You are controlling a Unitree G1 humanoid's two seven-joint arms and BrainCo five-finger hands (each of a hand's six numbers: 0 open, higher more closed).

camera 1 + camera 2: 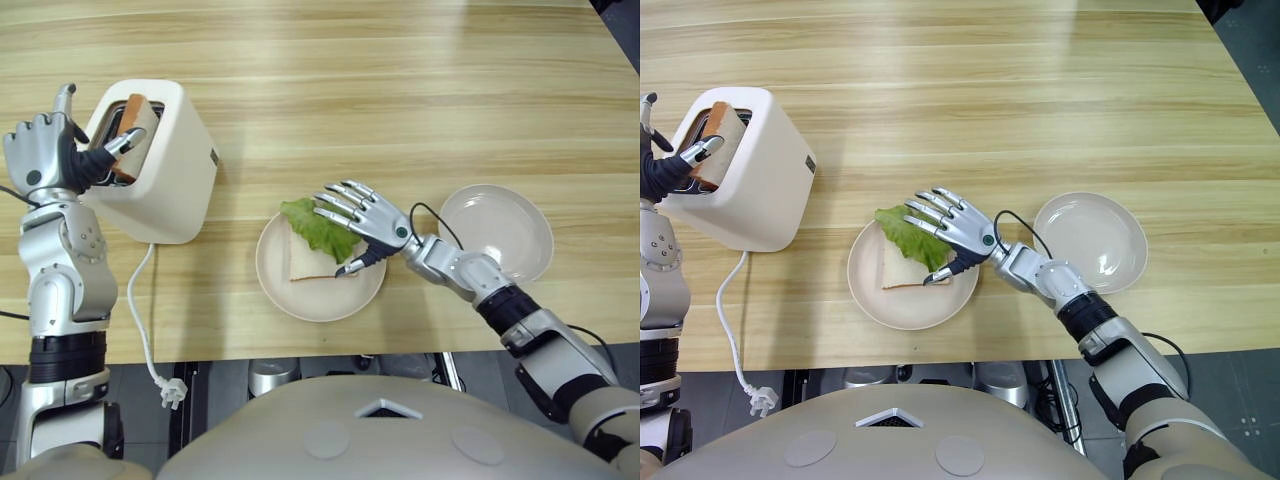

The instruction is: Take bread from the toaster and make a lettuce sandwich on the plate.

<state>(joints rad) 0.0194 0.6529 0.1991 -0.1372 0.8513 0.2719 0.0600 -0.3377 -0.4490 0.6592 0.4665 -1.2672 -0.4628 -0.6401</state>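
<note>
- Step in hand, as a judgement: the sandwich is half built. One bread slice (308, 266) lies on the plate (272, 283) with the lettuce (312, 226) on it, so the top slice is yet to be fetched from the toaster (165, 170).
- The left hand (48, 152) is at the toaster's slot, at about 10 o'clock from the plate. It is opening beside the second slice (137, 118), which stands upright and partly out of the slot.
- The right hand (958, 230) hovers low over the plate, fingers spread and grasping nothing. Its fingers lie over the lettuce's 3 o'clock edge and the thumb tip seems to touch the plated slice.
- The lettuce covers the slice's 12 o'clock half and overhangs the plate's rim there.
- Next move, likely: grip and lift the second slice straight up clear of the slot, carry it toward 4 o'clock and lay it flat on the lettuce; the right hand must clear the plate first.
- An empty plate (500, 235) sits on the table (400, 100) at 3 o'clock, apart from the first.
</note>
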